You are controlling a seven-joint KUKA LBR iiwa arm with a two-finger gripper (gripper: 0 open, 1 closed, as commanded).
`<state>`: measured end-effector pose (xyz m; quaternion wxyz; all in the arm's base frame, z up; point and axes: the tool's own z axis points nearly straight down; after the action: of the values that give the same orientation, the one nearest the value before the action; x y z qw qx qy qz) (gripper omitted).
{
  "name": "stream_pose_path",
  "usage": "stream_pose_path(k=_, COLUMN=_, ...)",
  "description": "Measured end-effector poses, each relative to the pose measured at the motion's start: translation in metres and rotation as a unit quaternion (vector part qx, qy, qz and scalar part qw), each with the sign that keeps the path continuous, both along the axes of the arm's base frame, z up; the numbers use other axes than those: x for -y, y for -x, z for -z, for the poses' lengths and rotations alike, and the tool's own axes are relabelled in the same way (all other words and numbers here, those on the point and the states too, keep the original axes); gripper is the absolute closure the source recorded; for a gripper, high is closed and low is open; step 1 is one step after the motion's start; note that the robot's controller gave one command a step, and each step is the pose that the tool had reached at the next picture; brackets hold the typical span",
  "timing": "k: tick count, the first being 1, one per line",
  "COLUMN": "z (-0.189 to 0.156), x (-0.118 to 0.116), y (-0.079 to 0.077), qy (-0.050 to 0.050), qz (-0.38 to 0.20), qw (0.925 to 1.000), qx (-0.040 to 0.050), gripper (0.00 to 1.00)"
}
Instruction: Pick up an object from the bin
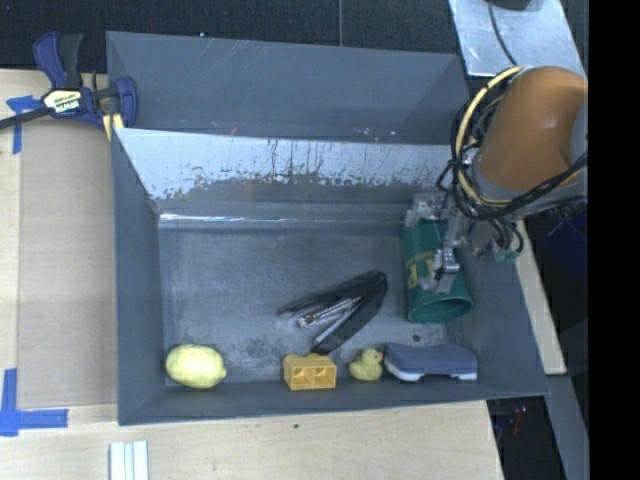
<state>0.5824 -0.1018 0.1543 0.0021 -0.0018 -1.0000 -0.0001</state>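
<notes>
green cup [432, 280] at right side of the bin [240, 258], mid height of frame: dark teal-green, round, tapered, with a pale label patch on its side. it's tilted, with the open mouth facing lower right and the rim showing as an oval at its bottom end. gripper [447, 258] is right on it, metal parts lying against the cup's upper side and touching it. can't tell if the gripper is clamped on the cup or just resting against it, as the view doesn't show the grip. orange cover [530, 128] and black and yellow cables [470, 168] of the arm sit above it at upper right. counts: one cup, one black stapler [340, 308] with a silver inner part, lying slanted in centre floor, left of the cup and apart from it. along the bottom wall, a row left to right: one yellow lemon [195, 365] at lower left, one yellow block [309, 370], one small yellow duck [366, 365] just beside the block, one blue and white thing [432, 361] directly below the cup, near it, kind unclear. six loose things total, spread out, not heaped.
</notes>
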Motion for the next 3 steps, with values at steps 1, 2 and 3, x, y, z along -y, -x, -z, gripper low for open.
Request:
stream_pose_path(k=1, z=-0.005, x=0.0, y=-0.002, qy=0.001, qz=-0.001, qw=1.0, qx=0.0041, gripper=0.0)
stream_pose_path(k=2, z=0.048, x=-0.039, y=0.012, qy=0.002, qz=-0.132, qw=0.9913, qx=0.0071, gripper=0.0)
stream_pose_path(k=3, z=0.022, x=-0.082, y=0.028, qy=0.0, qz=-0.186, qw=0.9824, qx=0.0045, gripper=0.0)
